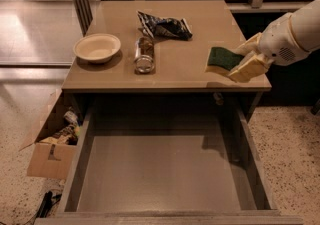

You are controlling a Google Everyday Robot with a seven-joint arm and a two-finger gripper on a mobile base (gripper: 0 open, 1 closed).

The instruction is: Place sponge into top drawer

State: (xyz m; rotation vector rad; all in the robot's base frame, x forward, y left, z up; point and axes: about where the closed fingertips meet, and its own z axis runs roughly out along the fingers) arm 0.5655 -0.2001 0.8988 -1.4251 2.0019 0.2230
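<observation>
At the right of the frame, over the right front part of the tabletop, the sponge [220, 58] hangs in the gripper [235, 64]. Its dark green scouring face points up and toward the camera, with a thin pale yellow foam layer showing along its lower edge. It sits tilted, its left end free and its right end covered by the fingers, so its full outline cannot be seen. It clears the surface.

The gripper's 2 beige fingers [248, 69] pinch the sponge, 1 above and 1 below. The white arm [295, 36] behind them runs off the right edge of the frame.

Below, the top drawer [160, 174] stands pulled out toward the camera, a wide grey-brown box with a flat bare bottom and thin side walls. Its front rim is cut off by the bottom edge of the frame, and its back part lies in shadow under the table [175, 71].

On the table, well apart from the sponge, 1 pale bowl [97, 47] sits at the left, 1 metal can [144, 55] lies on its side near the middle, and a dark blue-and-white snack bag [165, 26] lies crumpled behind the can.

At the lower left, a brown cardboard box [47, 156] stands on the speckled floor beside the drawer; its contents are a jumble too hard to make out.
</observation>
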